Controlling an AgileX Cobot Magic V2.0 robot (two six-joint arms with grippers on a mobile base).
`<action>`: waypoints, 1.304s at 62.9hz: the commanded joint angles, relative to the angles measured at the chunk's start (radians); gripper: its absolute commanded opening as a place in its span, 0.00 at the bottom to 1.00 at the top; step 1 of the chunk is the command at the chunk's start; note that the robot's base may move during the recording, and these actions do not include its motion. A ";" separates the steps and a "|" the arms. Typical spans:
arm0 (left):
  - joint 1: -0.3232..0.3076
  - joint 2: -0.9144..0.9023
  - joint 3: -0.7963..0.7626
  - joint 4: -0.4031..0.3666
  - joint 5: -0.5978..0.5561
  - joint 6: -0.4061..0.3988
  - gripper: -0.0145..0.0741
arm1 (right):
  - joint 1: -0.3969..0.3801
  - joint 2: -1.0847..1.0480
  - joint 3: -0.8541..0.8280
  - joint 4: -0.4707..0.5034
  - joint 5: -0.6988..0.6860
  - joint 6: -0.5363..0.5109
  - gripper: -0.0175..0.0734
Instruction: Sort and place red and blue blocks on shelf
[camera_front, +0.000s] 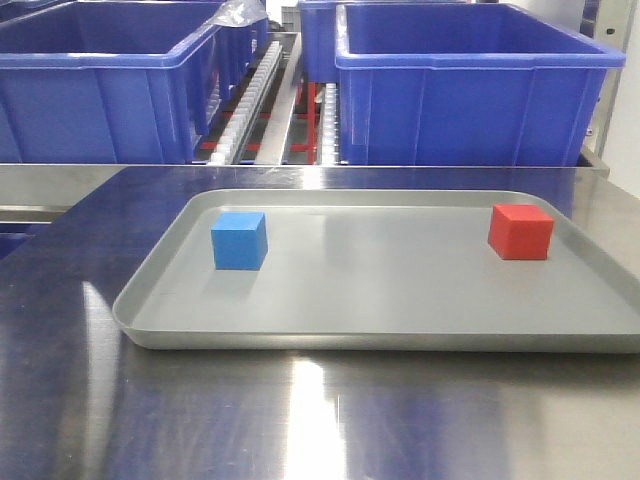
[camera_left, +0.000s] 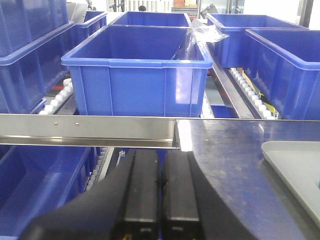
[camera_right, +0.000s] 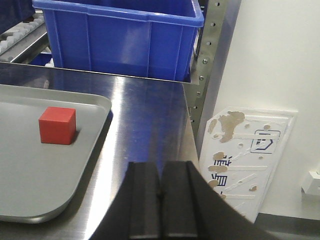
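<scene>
A blue block (camera_front: 239, 241) rests on the left part of a grey tray (camera_front: 380, 300), and a red block (camera_front: 520, 231) on its far right part. The red block (camera_right: 57, 125) also shows in the right wrist view, left of and beyond my right gripper (camera_right: 161, 167), which is shut with nothing in it, over the steel table near its right edge. My left gripper (camera_left: 161, 155) is shut and empty, hanging off the table's left end with the tray corner (camera_left: 295, 165) to its right. Neither gripper appears in the front view.
Large blue bins (camera_front: 470, 90) (camera_front: 100, 85) sit on roller shelving behind the steel table (camera_front: 320, 420). More bins (camera_left: 137, 70) lie ahead of the left gripper. A perforated post (camera_right: 210, 60) and a white panel (camera_right: 250, 155) stand off the table's right edge.
</scene>
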 joint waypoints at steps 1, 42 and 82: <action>-0.006 -0.015 0.025 -0.006 -0.085 0.001 0.32 | -0.004 -0.020 -0.021 -0.012 -0.093 0.000 0.25; -0.006 -0.015 0.025 -0.006 -0.085 0.001 0.32 | -0.004 -0.020 -0.021 -0.012 -0.120 0.000 0.25; -0.006 -0.015 0.025 -0.006 -0.085 0.001 0.32 | -0.004 -0.020 -0.021 -0.013 -0.104 0.000 0.25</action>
